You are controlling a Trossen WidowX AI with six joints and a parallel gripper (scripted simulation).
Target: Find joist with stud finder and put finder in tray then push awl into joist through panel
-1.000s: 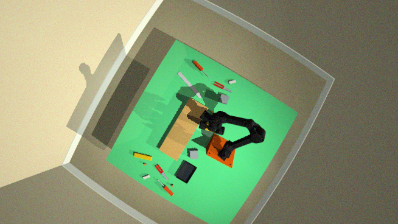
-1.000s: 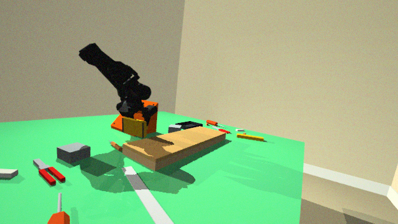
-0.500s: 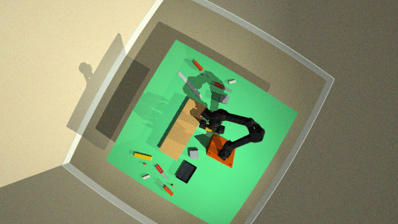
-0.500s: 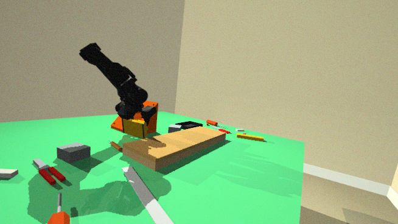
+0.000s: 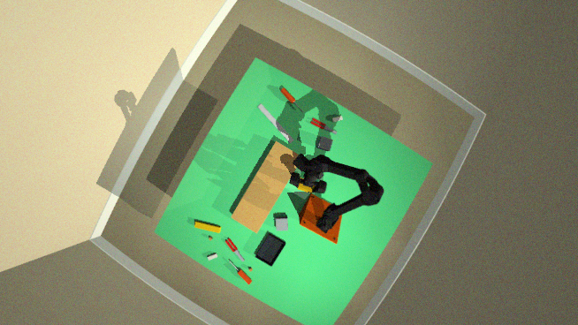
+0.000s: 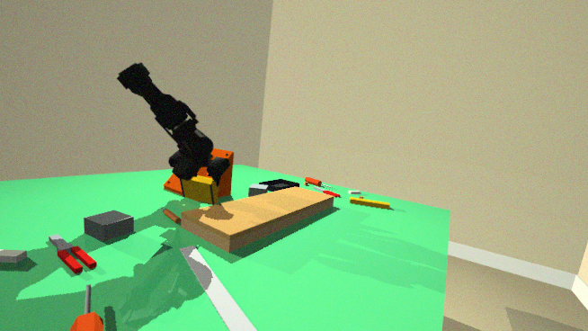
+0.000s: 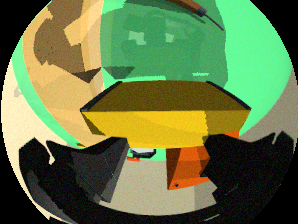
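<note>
The stud finder, a yellow block (image 5: pixel 304 188) (image 6: pixel 200 191) (image 7: pixel 155 127), is held between the fingers of my gripper (image 5: pixel 306 185) (image 6: pixel 200 183) (image 7: pixel 166 132), which is shut on it. It hangs above the green table beside the tan floor panel (image 5: pixel 257 192) (image 6: pixel 270 207) (image 7: pixel 60 105), on the robot-base side. The awl (image 6: pixel 171 216) (image 7: pixel 186 4), with a brown handle and a thin dark spike, lies on the table off the panel's end; the arm hides it in the top view. The black tray (image 5: pixel 270 248) (image 6: pixel 288 183) looks empty. No hole can be made out in the panel.
Grey blocks (image 5: pixel 281 222) (image 5: pixel 324 142) (image 6: pixel 109 226) stand near both panel ends. A pale strip (image 5: pixel 266 114) (image 6: pixel 225 292), pliers (image 5: pixel 317 123) (image 6: pixel 76 258) and a screwdriver (image 5: pixel 287 94) lie beyond one end. A yellow bar (image 5: pixel 208 226) (image 6: pixel 369 202) and small tools lie beyond the other.
</note>
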